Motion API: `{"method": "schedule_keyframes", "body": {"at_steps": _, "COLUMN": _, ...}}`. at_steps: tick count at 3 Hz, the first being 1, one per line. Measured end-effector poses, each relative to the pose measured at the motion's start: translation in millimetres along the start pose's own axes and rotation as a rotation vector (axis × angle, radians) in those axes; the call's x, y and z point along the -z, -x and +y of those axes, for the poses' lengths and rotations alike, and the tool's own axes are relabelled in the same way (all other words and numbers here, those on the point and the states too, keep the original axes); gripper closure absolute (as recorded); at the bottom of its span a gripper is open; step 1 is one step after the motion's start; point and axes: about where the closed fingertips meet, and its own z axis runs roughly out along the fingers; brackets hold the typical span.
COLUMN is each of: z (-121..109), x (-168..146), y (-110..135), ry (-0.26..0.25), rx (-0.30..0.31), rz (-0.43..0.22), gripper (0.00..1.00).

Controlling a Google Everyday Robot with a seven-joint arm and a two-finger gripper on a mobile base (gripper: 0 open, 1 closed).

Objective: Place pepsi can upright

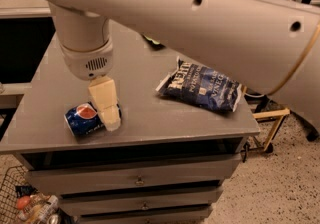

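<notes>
The pepsi can point(84, 118) is a small blue can with a red-white round logo. It lies on its side near the front left of the grey table top point(145, 113). My gripper point(107, 115) hangs from the big white arm that crosses the top of the view. Its cream finger point(104, 102) reaches down over the right end of the can and covers that end. I cannot tell whether it touches the can.
A flat dark-blue chip bag point(201, 86) lies on the right half of the table. A green item point(152, 43) peeks out behind the arm at the back. Drawers point(135, 180) run below the front edge. A wire basket with items point(25, 203) stands on the floor at left.
</notes>
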Motion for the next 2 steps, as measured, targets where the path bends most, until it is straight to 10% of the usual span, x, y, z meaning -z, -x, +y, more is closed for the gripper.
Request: {"method": "schedule_keyframes", "body": {"at_steps": 2, "z": -6, "x": -41, "y": 14, "ry": 0.046, "rx": -0.070, "rz": 0.053, "gripper": 0.00}}
